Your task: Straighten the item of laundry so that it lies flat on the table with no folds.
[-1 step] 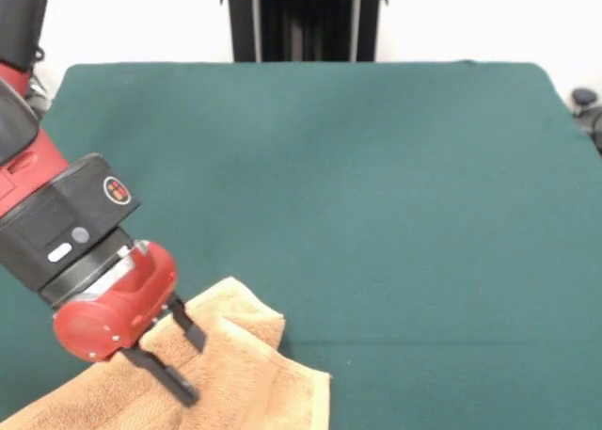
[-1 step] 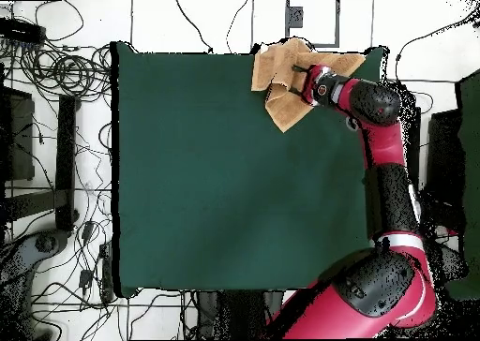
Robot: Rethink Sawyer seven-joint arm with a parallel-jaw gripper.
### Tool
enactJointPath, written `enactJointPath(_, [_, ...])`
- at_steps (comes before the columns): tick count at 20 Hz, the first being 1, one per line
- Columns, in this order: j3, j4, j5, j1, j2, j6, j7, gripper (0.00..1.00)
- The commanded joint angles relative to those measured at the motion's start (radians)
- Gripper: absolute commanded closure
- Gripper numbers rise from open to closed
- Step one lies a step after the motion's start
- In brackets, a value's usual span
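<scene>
the towel (image 1: 235, 374) lies bunched and folded at a corner of the green table (image 1: 376, 195), and the claw (image 1: 174, 355), fingers parted and empty above it, seems about to pinch a fold, which next needs drawing outward.
</scene>
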Motion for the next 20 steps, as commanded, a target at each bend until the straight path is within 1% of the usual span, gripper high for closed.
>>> enactJointPath(1, [0.096, 0.086, 0.093, 0.051, 0.018, 0.25, -0.024, 0.0])
enactJointPath(6, [0.044, 0.06, 0.088, 0.087, 0.006, 0.342, 0.028, 0.0])
enactJointPath(9, [0.004, 0.02, 0.073, 0.109, 0.023, 0.429, 0.078, 0.0])
enactJointPath(11, [-0.019, 0.005, 0.06, 0.118, 0.036, 0.453, 0.097, 0.0])
enactJointPath(13, [-0.033, 0.0, 0.051, 0.123, 0.045, 0.436, 0.097, 0.0])
enactJointPath(16, [-0.049, -0.001, 0.044, 0.134, 0.035, 0.425, 0.111, 0.0])
enactJointPath(17, [-0.058, -0.074, 0.025, 0.149, 0.059, 0.458, 0.107, 0.0])
enactJointPath(19, [-0.099, -0.224, -0.078, 0.176, 0.103, 0.456, 0.014, 0.0])
enactJointPath(20, [-0.113, -0.28, -0.13, 0.183, 0.122, 0.432, -0.044, 0.0])
